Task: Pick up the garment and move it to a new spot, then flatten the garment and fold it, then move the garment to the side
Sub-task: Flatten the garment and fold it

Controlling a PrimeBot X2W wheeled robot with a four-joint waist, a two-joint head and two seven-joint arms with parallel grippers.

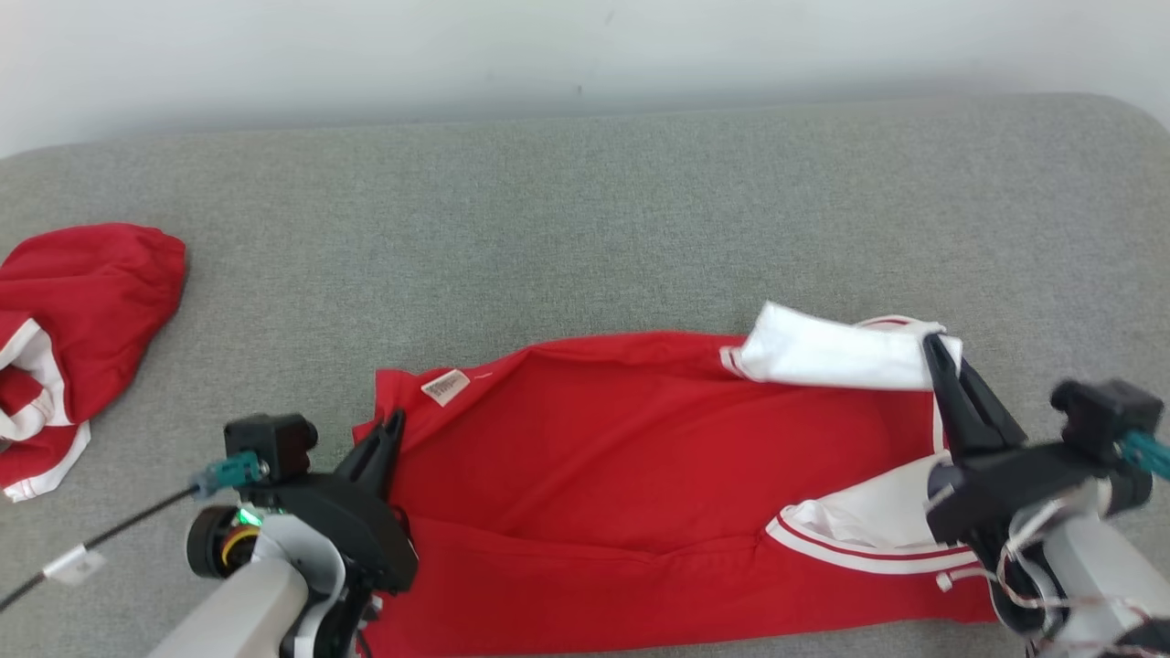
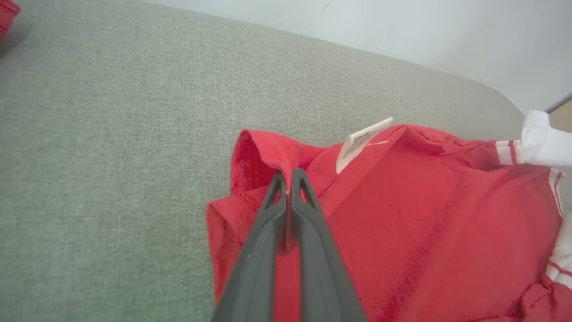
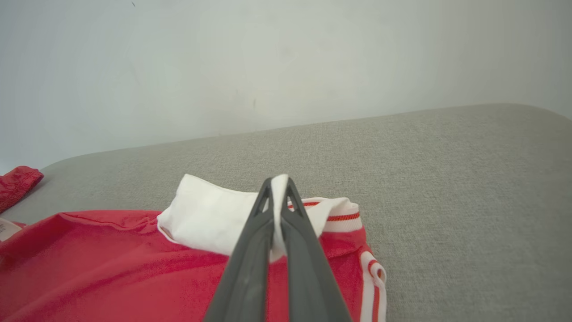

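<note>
A red garment (image 1: 640,475) with white sleeves and white-striped trim lies spread across the grey cushion, a small white label (image 1: 445,386) near its left corner. My left gripper (image 1: 395,422) is shut on the red hem at that left corner; the left wrist view shows the red cloth (image 2: 402,214) pinched between the fingertips (image 2: 278,179). My right gripper (image 1: 932,345) is shut on the white sleeve (image 1: 832,352) at the garment's right end, the white fabric (image 3: 210,219) squeezed between the closed fingers (image 3: 263,197).
A second red and white garment (image 1: 73,329) lies bunched at the left edge of the grey cushion (image 1: 585,210). A pale wall (image 1: 457,46) runs behind the cushion. A black cable (image 1: 101,539) trails from my left wrist.
</note>
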